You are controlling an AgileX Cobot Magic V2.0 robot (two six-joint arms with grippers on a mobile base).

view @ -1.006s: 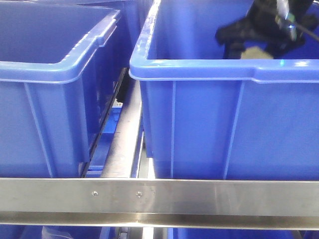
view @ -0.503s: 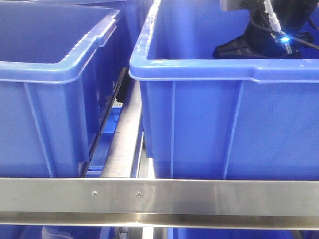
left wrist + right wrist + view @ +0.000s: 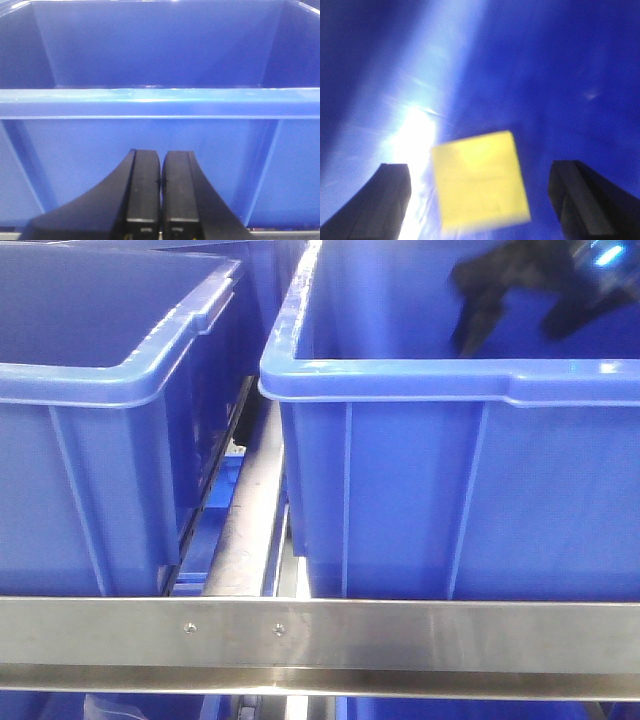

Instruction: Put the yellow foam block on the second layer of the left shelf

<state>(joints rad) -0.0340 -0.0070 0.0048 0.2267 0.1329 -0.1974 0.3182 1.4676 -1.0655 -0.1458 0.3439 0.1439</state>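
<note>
Right wrist view: yellow foam block (image 3: 479,181) sits skewed between spread jaws.

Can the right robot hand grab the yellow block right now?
Probably yes. In the right wrist view the yellow foam block sits between the two spread fingers of the right gripper, with blue bin floor around it and nothing in the way. The picture is blurry, so touching can't be judged.

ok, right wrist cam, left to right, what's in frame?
Left finger of the right tool → yellow foam block, lying between the fingers with a gap on each side → right finger. Blue bin surface behind it all.
</note>
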